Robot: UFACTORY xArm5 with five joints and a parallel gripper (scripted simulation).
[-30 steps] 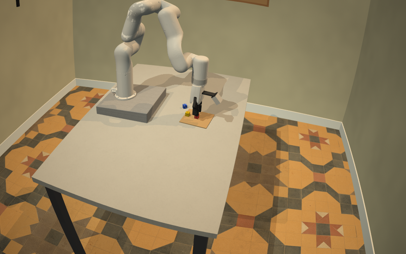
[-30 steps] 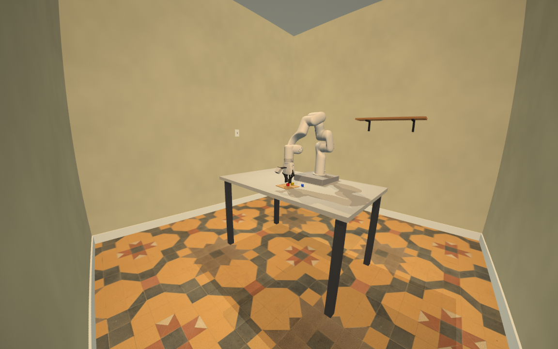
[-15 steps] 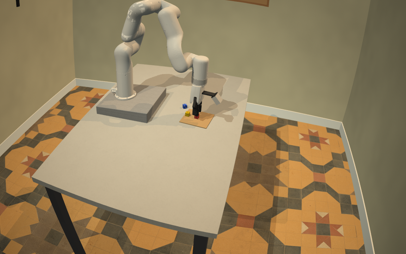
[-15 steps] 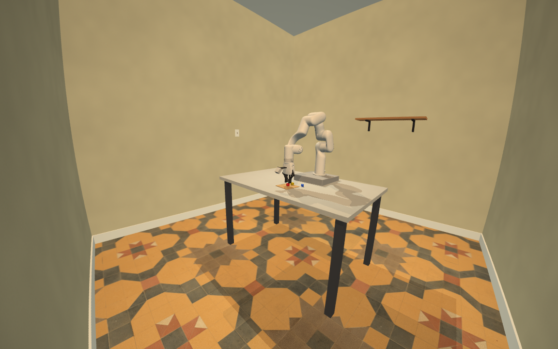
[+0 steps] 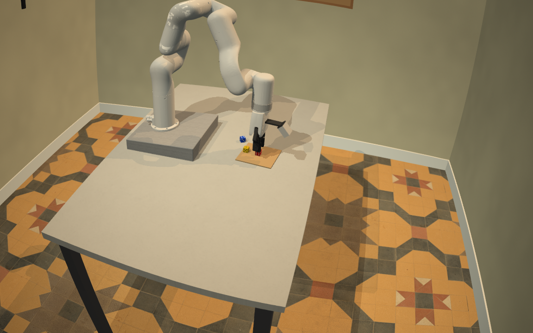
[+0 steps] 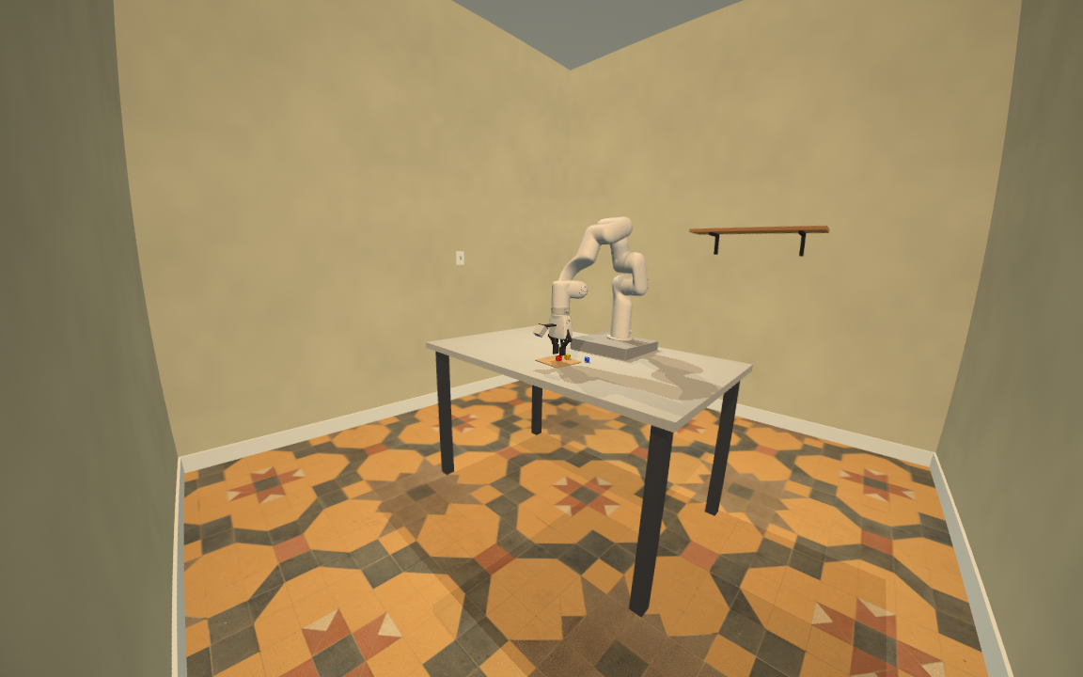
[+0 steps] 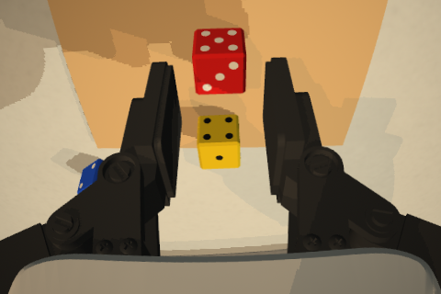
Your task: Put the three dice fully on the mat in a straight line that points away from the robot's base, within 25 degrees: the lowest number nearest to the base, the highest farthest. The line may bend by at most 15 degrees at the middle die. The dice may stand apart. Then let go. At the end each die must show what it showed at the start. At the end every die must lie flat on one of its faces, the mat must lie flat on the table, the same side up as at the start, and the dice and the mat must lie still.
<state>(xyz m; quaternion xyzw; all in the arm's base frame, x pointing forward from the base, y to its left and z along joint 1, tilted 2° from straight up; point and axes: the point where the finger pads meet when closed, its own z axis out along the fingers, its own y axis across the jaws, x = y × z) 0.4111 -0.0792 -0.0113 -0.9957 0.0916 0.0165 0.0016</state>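
Tool [image 5: 257, 150] [image 6: 559, 352] [image 7: 220, 89] stands partly open, gripping nothing, above the mat [image 5: 269, 162] [image 6: 545, 361] [image 7: 317, 18]. Red die [image 5: 258, 153] [image 6: 557, 357] [image 7: 220, 66], three up, sits on the mat; yellow die [image 5: 246, 149] [image 6: 567, 356] [image 7: 219, 142], one up, is at its base-side edge; blue die [image 5: 242, 138] [image 6: 587, 359] [image 7: 90, 175] lies off it, on the desk [image 5: 169, 206] [image 6: 478, 346] [image 7: 197, 234].

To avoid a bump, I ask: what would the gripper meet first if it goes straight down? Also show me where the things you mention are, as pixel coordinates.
Probably the mat [image 5: 269, 159] [image 6: 542, 361] [image 7: 317, 9]: the gripper [image 5: 257, 150] [image 6: 558, 353] [image 7: 220, 89] looks set to straddle the red die [image 5: 258, 153] [image 6: 557, 357] [image 7: 220, 66], though depth is unclear.

Far die [image 5: 258, 153] [image 6: 557, 357] [image 7: 219, 62] on mat [image 5: 268, 160] [image 6: 544, 361] [image 7: 317, 32], near die [image 5: 246, 149] [image 6: 567, 356] [image 7: 219, 142] prob. at edge, left die [image 5: 242, 138] [image 6: 587, 359] [image 7: 89, 175] off mat.
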